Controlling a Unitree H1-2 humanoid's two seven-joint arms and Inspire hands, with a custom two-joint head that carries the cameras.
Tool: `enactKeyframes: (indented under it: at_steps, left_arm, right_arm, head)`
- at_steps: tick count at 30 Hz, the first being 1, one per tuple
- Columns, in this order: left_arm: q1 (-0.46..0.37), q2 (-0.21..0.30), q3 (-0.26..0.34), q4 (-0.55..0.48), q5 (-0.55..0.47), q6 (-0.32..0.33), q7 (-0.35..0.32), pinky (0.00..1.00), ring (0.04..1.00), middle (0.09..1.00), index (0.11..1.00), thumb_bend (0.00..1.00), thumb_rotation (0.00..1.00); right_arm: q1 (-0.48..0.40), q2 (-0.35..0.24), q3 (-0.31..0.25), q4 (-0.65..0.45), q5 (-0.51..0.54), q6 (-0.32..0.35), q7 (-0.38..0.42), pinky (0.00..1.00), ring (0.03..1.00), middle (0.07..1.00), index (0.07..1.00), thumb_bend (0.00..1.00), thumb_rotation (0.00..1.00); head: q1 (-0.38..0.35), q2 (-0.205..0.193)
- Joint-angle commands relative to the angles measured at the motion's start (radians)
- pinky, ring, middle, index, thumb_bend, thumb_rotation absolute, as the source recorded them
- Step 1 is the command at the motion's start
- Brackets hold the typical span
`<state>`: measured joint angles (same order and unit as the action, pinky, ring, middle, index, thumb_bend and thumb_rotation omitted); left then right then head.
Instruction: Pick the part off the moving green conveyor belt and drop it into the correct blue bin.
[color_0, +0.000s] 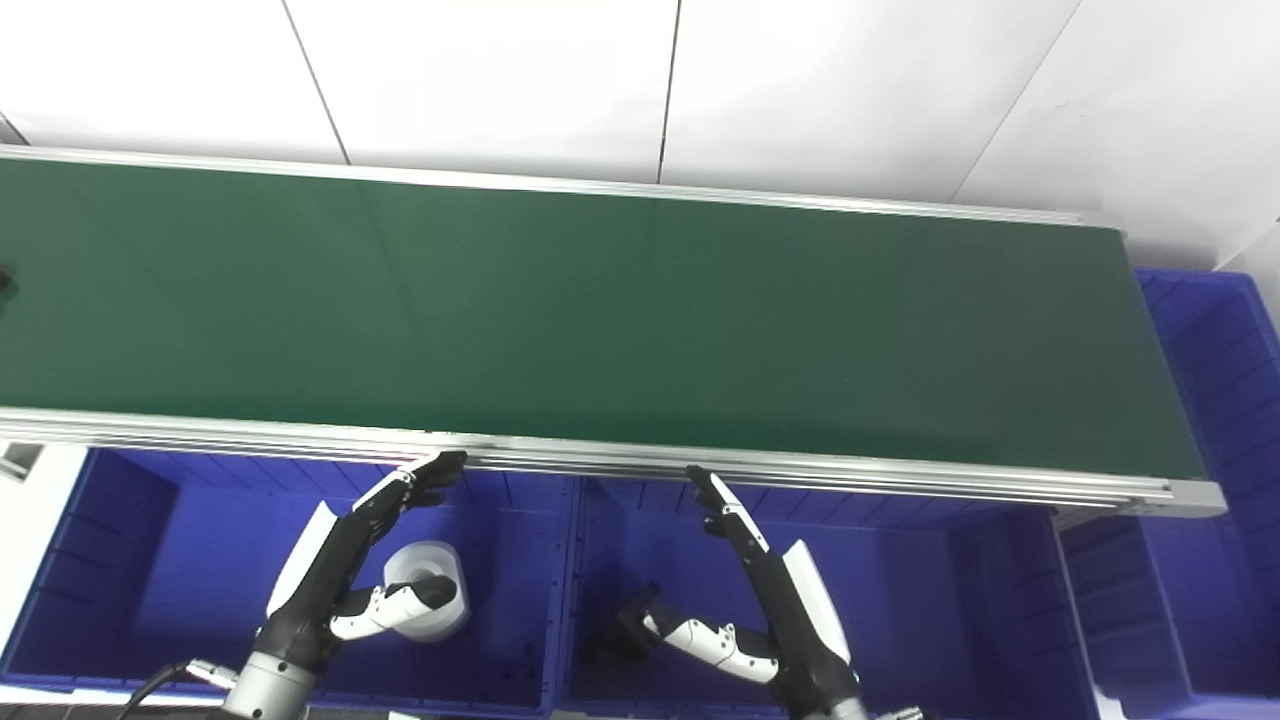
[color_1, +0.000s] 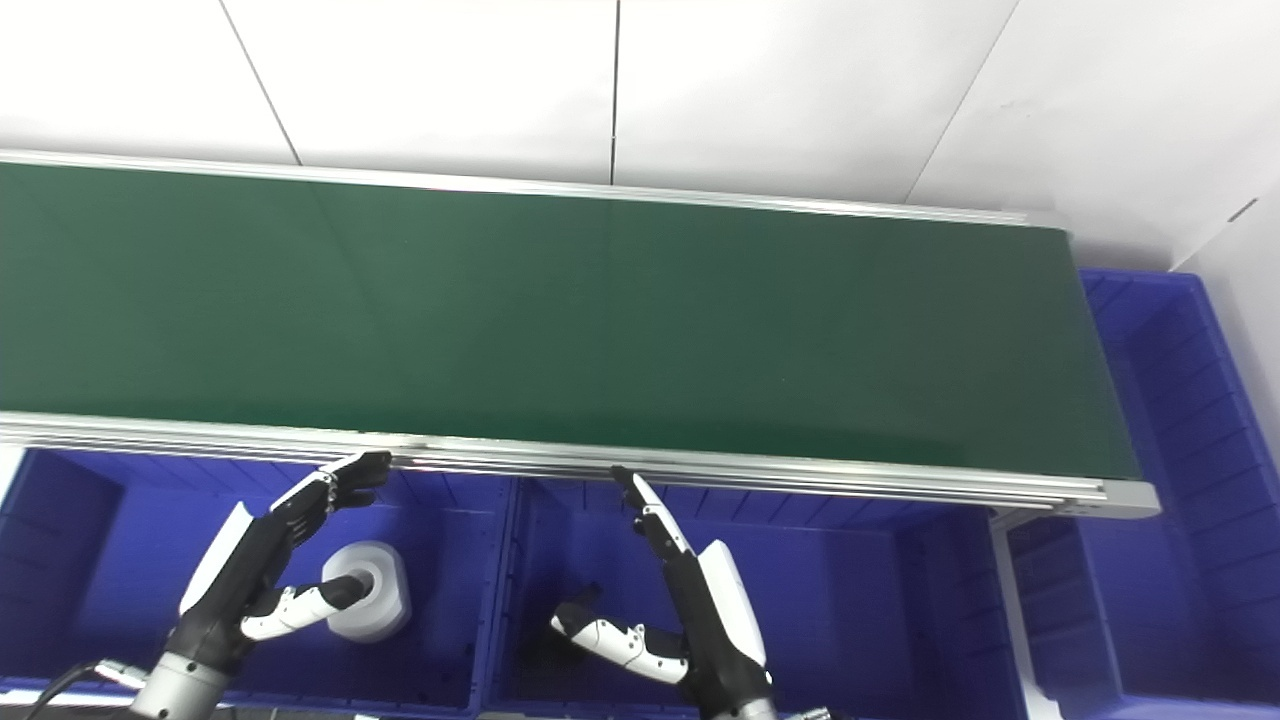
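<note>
Belt (color_0: 600, 320) runs bare, with only a dark sliver at its far left edge (color_0: 5, 283) (maybe the part). Left hand (color_0: 345, 565) and right hand (color_0: 760, 590) wait below the belt, fingers spread, empty; best hold until it nears

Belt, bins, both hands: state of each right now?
green conveyor belt: a dark part just entering at the far left edge.
left hand: open, holding nothing, over the left blue bin.
right hand: open, holding nothing, over the middle blue bin.
white part: lying in the left blue bin.
</note>
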<state>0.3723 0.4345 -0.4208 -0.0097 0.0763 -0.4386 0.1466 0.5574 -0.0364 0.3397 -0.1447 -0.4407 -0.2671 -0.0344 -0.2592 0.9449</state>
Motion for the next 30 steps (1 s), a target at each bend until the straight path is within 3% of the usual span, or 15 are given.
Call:
enactKeyframes:
  at_steps: [1,30]
  left_arm:
    - [0.003,0.005,0.008,-0.021,0.004,-0.031,0.019,0.78,0.823,0.843,0.812,0.78,0.76]
    - [0.003,0.000,0.009,-0.026,0.000,-0.031,0.029,0.78,0.817,0.831,0.811,0.76,0.73]
  right_arm:
    - [0.006,0.007,0.006,-0.032,0.007,-0.018,-0.009,0.87,0.930,0.949,0.950,0.70,0.65]
    - [0.007,0.007,0.006,-0.040,0.007,-0.007,-0.004,0.86,0.927,0.950,0.952,0.71,0.65]
  head:
    - [0.001,-0.001]
    - [-0.001,0.003]
